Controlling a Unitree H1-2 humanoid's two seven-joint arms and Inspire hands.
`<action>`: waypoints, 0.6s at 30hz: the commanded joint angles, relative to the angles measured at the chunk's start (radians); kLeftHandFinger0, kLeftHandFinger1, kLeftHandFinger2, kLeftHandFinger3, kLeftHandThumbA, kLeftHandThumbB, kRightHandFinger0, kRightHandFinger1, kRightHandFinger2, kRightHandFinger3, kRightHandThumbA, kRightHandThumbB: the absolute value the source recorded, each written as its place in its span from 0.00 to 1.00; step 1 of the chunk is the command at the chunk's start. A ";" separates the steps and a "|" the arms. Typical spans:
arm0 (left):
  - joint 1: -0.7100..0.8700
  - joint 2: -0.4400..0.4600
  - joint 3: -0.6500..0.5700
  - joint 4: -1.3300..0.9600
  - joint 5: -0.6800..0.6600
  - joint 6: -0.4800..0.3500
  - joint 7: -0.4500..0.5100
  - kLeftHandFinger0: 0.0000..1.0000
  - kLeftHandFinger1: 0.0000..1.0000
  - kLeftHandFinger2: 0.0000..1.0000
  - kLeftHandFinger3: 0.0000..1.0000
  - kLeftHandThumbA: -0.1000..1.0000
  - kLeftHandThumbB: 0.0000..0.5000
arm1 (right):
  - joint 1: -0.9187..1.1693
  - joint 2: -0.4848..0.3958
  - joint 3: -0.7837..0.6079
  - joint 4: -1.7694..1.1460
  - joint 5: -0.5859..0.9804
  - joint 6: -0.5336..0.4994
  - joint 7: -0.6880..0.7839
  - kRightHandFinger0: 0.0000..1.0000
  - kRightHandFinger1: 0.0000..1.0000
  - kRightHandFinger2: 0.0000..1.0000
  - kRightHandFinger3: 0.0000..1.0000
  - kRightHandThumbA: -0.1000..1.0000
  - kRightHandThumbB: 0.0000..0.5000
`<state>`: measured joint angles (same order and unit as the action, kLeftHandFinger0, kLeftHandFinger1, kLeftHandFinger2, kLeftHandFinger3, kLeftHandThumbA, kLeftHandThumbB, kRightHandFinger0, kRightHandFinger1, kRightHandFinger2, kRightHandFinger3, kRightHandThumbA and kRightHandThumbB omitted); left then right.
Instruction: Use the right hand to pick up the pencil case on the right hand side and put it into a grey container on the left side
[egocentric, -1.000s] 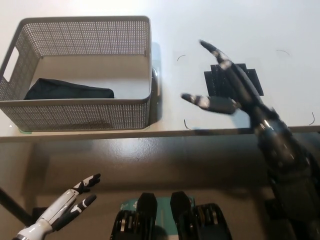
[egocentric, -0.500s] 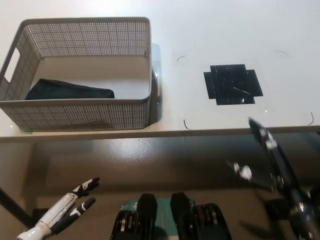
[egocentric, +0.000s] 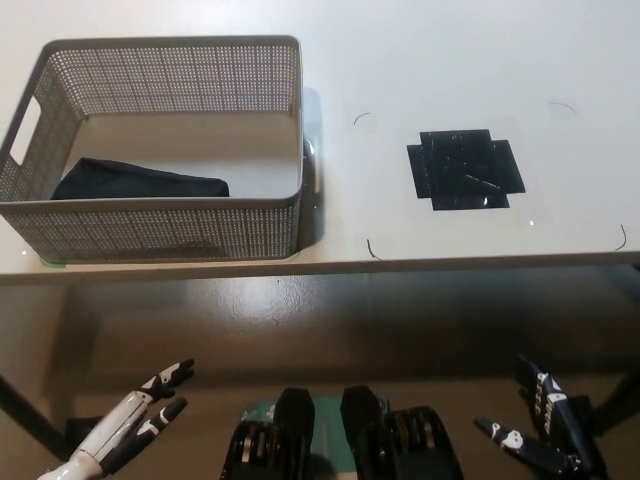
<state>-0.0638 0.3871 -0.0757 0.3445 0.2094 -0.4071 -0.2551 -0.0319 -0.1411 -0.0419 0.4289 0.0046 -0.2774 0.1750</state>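
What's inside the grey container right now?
The grey container holds a black pencil case, lying along the near wall, which hides its lower edge. The floor that shows is bare.

No readable text, label or number anywhere.

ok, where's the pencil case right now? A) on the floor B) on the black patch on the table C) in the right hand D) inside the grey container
D: the dark pencil case lies inside the grey container; the right hand is empty, down below the table edge.
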 joint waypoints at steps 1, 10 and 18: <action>0.008 0.004 0.031 -0.003 -0.012 0.008 0.050 1.00 1.00 1.00 1.00 1.00 0.68 | -0.042 -0.009 -0.031 0.031 0.123 -0.119 0.058 1.00 1.00 1.00 1.00 1.00 0.56; 0.029 0.004 0.046 -0.019 -0.011 0.007 0.048 1.00 1.00 1.00 1.00 1.00 0.63 | -0.067 -0.003 -0.033 0.074 0.152 -0.121 0.081 1.00 1.00 1.00 1.00 1.00 0.56; 0.047 -0.013 0.051 -0.012 -0.034 -0.008 0.047 1.00 1.00 1.00 1.00 1.00 0.56 | -0.062 -0.017 -0.028 0.066 0.138 -0.115 0.075 1.00 1.00 1.00 1.00 1.00 0.51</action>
<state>-0.0187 0.3708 -0.0382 0.3488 0.2040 -0.3951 -0.2350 -0.0768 -0.1419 -0.0679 0.5028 0.1208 -0.3413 0.2310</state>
